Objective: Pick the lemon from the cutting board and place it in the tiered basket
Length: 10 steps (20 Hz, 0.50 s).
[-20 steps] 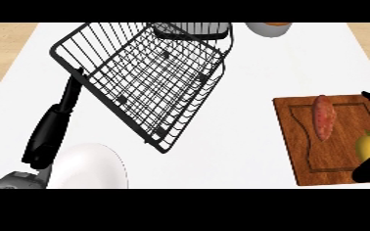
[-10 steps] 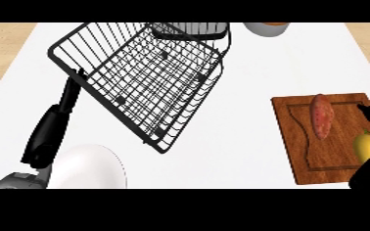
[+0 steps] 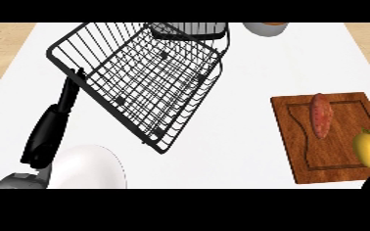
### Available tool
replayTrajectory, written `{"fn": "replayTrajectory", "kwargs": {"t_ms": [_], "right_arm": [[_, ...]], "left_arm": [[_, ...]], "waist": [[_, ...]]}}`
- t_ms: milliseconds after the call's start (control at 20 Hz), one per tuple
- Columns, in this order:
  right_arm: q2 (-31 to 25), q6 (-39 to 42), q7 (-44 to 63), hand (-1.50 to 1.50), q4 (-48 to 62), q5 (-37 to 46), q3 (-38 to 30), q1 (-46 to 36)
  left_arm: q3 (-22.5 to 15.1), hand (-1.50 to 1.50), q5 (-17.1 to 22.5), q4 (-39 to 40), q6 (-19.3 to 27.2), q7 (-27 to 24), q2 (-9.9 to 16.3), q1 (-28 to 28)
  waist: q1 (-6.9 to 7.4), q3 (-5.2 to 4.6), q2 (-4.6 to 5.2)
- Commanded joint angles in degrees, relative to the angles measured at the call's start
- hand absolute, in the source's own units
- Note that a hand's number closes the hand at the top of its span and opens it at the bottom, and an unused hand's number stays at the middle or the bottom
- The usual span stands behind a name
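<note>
Left hand (image 3: 51, 127) seen at 8 o'clock, dark, finger state not discernible. Right hand not shown. Lemon (image 3: 362, 146) cut by 3 o'clock edge, on board (image 3: 296, 127), beside sweet potato (image 3: 320, 115). Basket (image 3: 145, 73) well apart at 11 o'clock. Risk judged: lemon rolled off board, potato knocked, by unseen reach.

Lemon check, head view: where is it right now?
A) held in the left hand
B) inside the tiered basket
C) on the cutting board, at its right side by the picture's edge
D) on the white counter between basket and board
C: the lemon lies on the cutting board, cut off by the right edge, to the right of the reddish sweet potato; the tiered basket holds nothing yellow.
</note>
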Motion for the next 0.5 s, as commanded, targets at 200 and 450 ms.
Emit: {"fn": "replayTrajectory", "kwargs": {"t_ms": [200,450], "right_arm": [[3.1,2.3,-1.8,-1.50,3.7,5.3,-6.6,-1.0],[7.1,3.1,-3.0,-1.50,5.9,7.5,-6.7,-1.1]], "left_arm": [[1.5,0.00,-0.8,-3.4,-3.8,1.6,-1.5,0.8],[-0.4,0.00,-4.9,-2.4,-1.9,-1.5,-5.1,1.7]], "waist": [[0.18,0.07,0.02],[0.34,0.06,0.07]]}}
